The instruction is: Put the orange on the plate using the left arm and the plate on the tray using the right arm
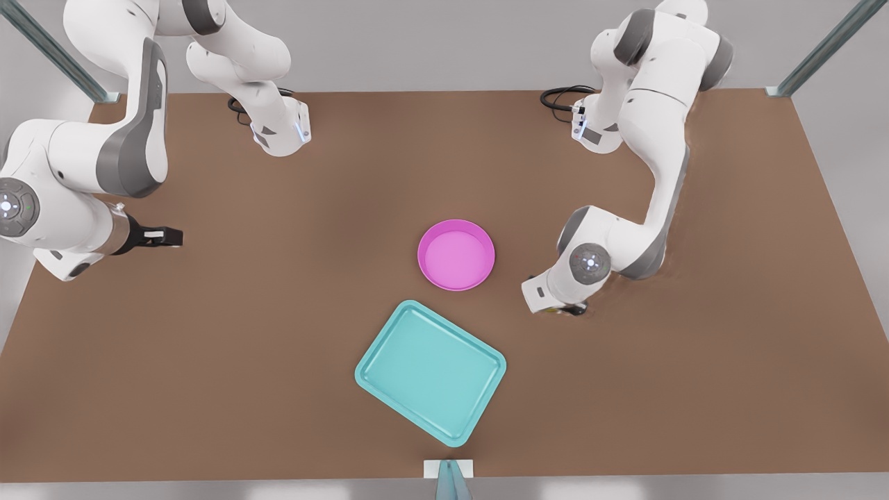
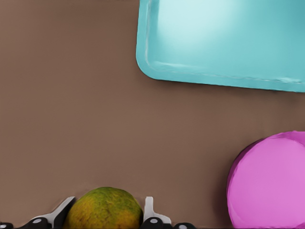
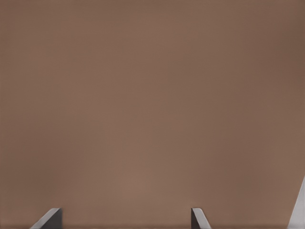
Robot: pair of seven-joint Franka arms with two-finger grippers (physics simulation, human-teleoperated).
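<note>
The orange [image 2: 104, 210], yellow-orange with green patches, is held up above the brown table between my left gripper's [image 2: 108, 204] two fingers, which press against its sides. In the front view that left gripper [image 1: 568, 308] is raised above the table on the front view's right, just right of the pink plate [image 1: 456, 254]. The plate [image 2: 269, 183] is empty. The teal tray [image 1: 430, 371] lies in front of it, also empty, and its corner [image 2: 157, 62] is apart from the orange. My right gripper [image 1: 165, 237] waits open at the front view's left, above bare table [image 3: 126, 213].
Both arm bases [image 1: 281, 132] stand at the table's far edge with black cables [image 1: 564, 97] beside them. Metal frame posts [image 1: 819, 52] rise at the far corners, and a small bracket [image 1: 449, 472] sits at the near edge.
</note>
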